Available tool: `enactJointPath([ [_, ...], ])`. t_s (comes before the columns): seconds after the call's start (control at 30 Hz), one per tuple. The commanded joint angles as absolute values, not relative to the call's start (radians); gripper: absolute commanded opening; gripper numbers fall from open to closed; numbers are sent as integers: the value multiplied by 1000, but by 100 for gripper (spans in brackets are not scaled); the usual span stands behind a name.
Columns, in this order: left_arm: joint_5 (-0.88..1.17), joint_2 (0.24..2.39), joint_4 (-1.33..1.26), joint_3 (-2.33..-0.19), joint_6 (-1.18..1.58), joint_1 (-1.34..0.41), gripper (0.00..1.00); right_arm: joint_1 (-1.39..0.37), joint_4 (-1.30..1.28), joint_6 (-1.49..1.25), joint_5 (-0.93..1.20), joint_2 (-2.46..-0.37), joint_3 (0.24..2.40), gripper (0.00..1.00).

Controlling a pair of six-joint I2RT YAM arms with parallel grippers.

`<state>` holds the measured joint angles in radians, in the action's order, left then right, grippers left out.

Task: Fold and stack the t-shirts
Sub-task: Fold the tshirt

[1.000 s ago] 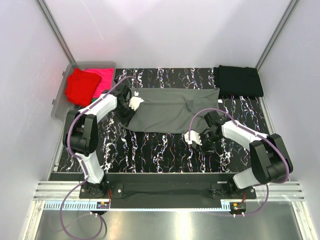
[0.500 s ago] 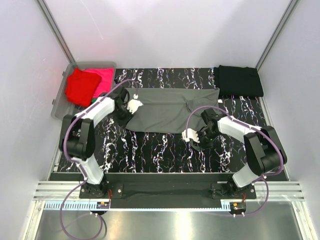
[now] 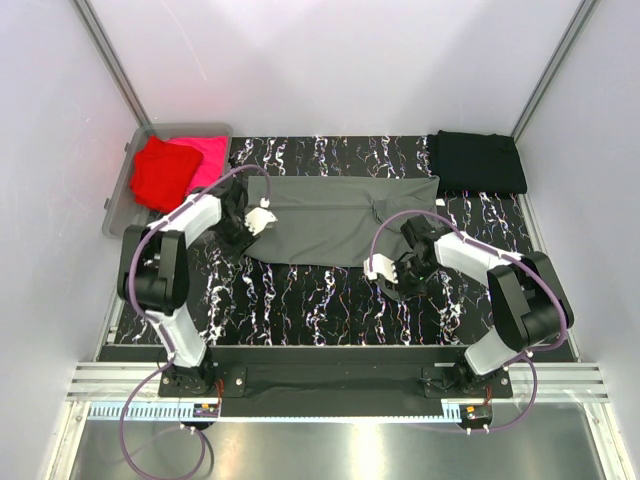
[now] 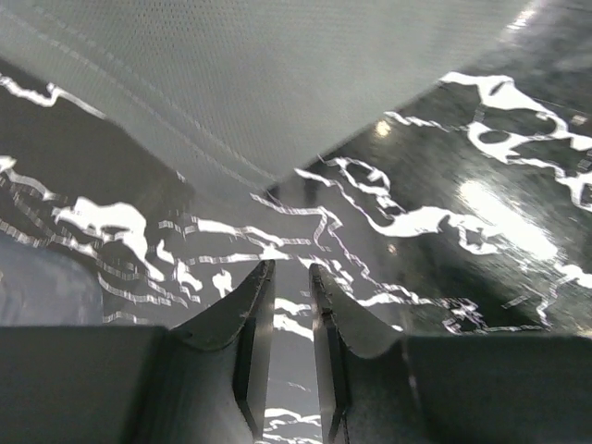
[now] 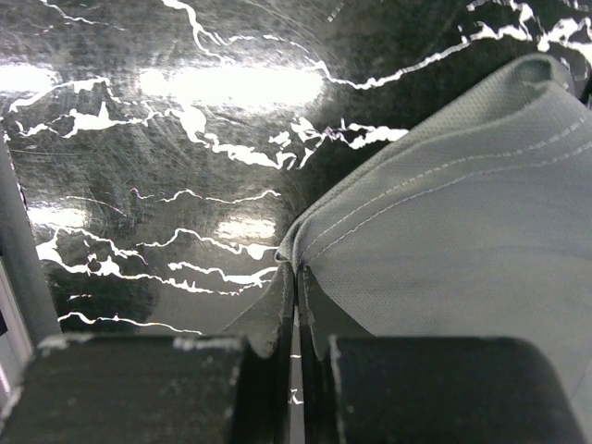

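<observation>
Along the dark grey t-shirt (image 3: 330,215) hem, my right gripper (image 5: 296,273) clamps one corner; my left gripper (image 4: 291,268), barely parted, empty, must bite deep.

a shirt (image 3: 335,222) lies across the table's (image 3: 320,310) middle, the left gripper (image 3: 260,219) at its left edge and the right gripper (image 3: 376,268) at its lower right corner, a second shirt (image 3: 478,162) sits in the table's upper right corner, and a bin (image 3: 117,205) off its upper left holds a third shirt (image 3: 160,176) left of a fourth shirt (image 3: 208,160).

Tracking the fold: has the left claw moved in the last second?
Yes. The left claw slid nearer and leftward, away from the black shirt.
</observation>
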<state>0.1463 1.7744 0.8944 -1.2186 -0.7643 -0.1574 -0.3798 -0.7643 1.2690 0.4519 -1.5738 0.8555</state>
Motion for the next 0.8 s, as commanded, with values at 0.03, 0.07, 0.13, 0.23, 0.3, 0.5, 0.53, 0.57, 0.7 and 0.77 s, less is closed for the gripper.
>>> enactJointPath([
  [0.03,133,1848,881,-1282,-804,-147,25,-393,-775,1221,419,-1560,882,4],
  [0.07,129,1862,868,-1288,-802,-147,25,-391,-775,1216,416,-1562,881,5],
  [0.13,129,1903,865,-1318,-799,-147,24,-393,-775,1212,414,-1562,879,5],
  [0.23,143,1936,861,-1356,-785,-147,24,-394,-773,1198,411,-1565,884,5],
  [0.3,164,1944,859,-1376,-776,-147,24,-393,-772,1190,413,-1568,885,5],
  [0.5,196,1986,856,-1465,-759,-149,25,-393,-752,1163,403,-1588,900,5],
  [0.53,202,1994,856,-1482,-753,-149,25,-393,-752,1158,405,-1591,905,5],
  [0.57,215,2002,857,-1499,-747,-150,25,-393,-750,1152,403,-1592,907,5],
  [0.7,244,2020,862,-1586,-718,-160,25,-393,-746,1147,396,-1601,908,6],
  [0.77,252,2032,865,-1609,-707,-169,26,-394,-742,1143,393,-1605,905,6],
])
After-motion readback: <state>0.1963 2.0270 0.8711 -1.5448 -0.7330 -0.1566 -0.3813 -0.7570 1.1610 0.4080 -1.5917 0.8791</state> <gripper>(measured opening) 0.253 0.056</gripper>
